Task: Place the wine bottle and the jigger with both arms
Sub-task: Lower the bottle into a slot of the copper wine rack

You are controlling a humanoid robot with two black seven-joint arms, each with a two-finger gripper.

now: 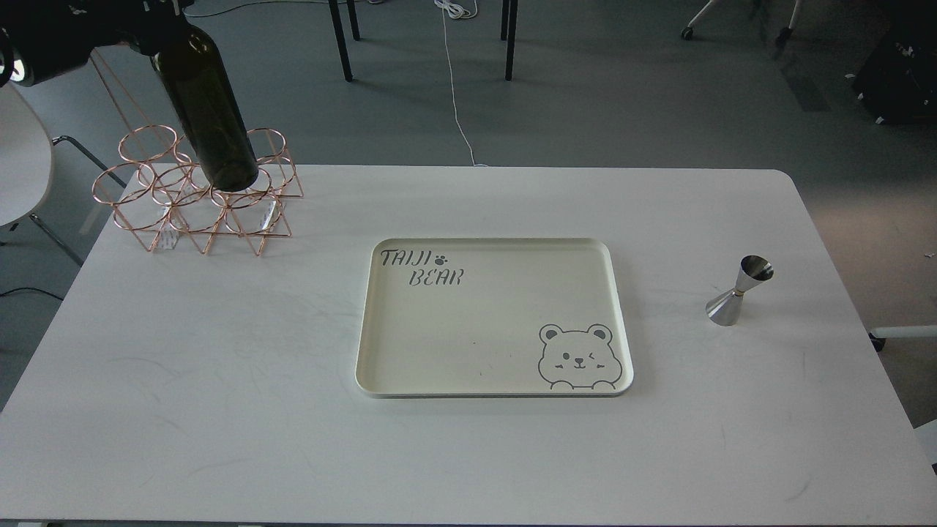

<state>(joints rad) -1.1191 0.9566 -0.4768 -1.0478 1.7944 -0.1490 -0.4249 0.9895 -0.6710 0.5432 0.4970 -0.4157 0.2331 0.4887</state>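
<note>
The wine bottle (205, 110) is dark olive-green and hangs tilted at the far left, its base just above the rings of a copper wire rack (157, 219). My left gripper (157, 18) comes in at the top left corner and is shut on the bottle's neck, which is hidden by the dark gripper. The jigger (739, 290), a shiny steel hourglass cup, stands upright on the white table (219, 380) at the right. My right arm and gripper are out of view.
A cream tray (362, 329) printed with "TAIJI BEAR" and a bear drawing lies flat and empty at the table's middle. A white chair (22, 168) stands left of the table. Dark table legs (340, 44) and a cable are on the floor beyond.
</note>
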